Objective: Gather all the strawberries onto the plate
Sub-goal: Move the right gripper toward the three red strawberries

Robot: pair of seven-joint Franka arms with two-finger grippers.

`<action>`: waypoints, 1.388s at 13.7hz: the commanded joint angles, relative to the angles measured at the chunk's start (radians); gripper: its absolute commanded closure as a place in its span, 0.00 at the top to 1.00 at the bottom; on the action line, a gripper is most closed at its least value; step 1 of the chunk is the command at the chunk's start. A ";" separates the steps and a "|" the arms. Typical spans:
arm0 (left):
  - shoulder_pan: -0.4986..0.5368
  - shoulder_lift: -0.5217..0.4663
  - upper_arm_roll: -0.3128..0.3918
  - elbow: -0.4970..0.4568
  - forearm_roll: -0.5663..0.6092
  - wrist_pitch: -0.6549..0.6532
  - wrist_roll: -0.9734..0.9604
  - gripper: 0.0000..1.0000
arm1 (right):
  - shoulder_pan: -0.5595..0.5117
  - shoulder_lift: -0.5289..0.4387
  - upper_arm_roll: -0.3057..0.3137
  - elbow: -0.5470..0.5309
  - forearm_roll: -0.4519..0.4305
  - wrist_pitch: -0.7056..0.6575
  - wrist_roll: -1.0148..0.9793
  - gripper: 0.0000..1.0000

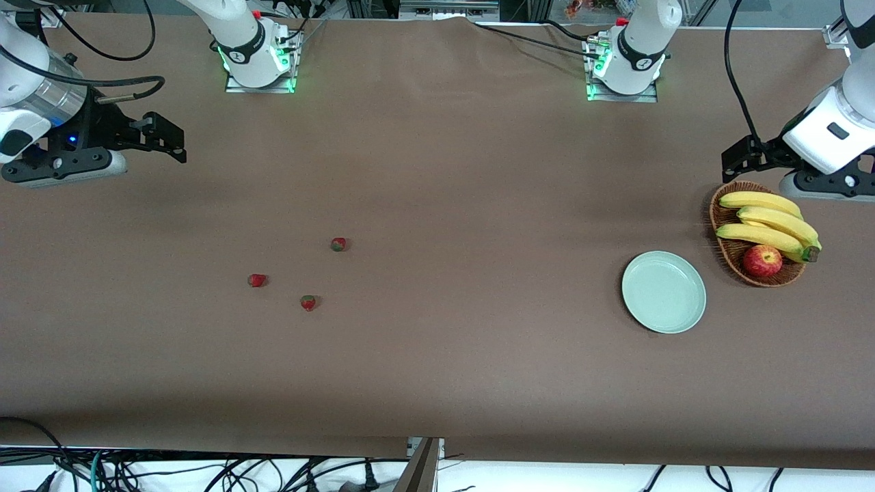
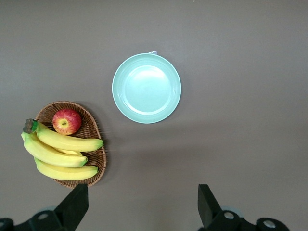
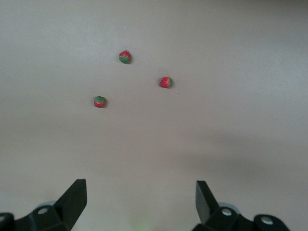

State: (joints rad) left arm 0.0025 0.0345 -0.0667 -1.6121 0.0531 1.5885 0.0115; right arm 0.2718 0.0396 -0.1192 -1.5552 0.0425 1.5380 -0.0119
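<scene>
Three strawberries lie loose on the brown tabletop [image 1: 437, 171] toward my right arm's end: one [image 1: 338, 244] farthest from the front camera, one [image 1: 257, 280] closest to that end, one [image 1: 308, 302] nearest the camera. The plate [image 1: 664, 292], pale green and bare, sits well apart from them toward my left arm's end, just beside a wicker basket [image 1: 733, 253] holding bananas [image 1: 769, 225] and an apple [image 1: 762, 260]. My right gripper [image 3: 139, 197] hangs over bare tabletop, jaws apart, holding nothing. My left gripper [image 2: 142, 204] hangs above the basket's edge, jaws likewise apart.
</scene>
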 commanded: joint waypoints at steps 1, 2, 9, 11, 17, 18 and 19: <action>-0.002 0.015 0.001 0.043 -0.025 -0.031 -0.002 1.00 | -0.005 0.000 0.006 0.007 0.000 -0.012 -0.004 1.00; 0.002 0.015 -0.001 0.043 -0.032 -0.033 -0.002 1.00 | -0.005 0.000 0.004 0.009 0.000 -0.012 -0.006 1.00; 0.008 0.015 0.001 0.043 -0.079 -0.036 0.019 1.00 | -0.014 0.146 0.003 0.000 0.005 0.092 -0.016 1.00; 0.010 0.015 0.001 0.043 -0.079 -0.036 0.019 1.00 | -0.032 0.257 0.003 0.000 0.010 0.198 -0.014 1.00; 0.010 0.015 0.001 0.043 -0.081 -0.038 0.018 1.00 | -0.057 0.545 0.006 0.001 0.049 0.531 0.000 0.94; 0.010 0.015 0.001 0.043 -0.079 -0.038 0.018 1.00 | -0.059 0.568 0.006 0.001 0.092 0.544 -0.002 0.94; 0.011 0.015 0.001 0.043 -0.081 -0.038 0.018 1.00 | -0.059 0.585 0.006 0.001 0.118 0.551 -0.003 0.93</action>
State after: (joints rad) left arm 0.0068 0.0384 -0.0646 -1.5975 -0.0129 1.5711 0.0136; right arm 0.2223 0.6004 -0.1212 -1.5780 0.1105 2.0843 -0.0110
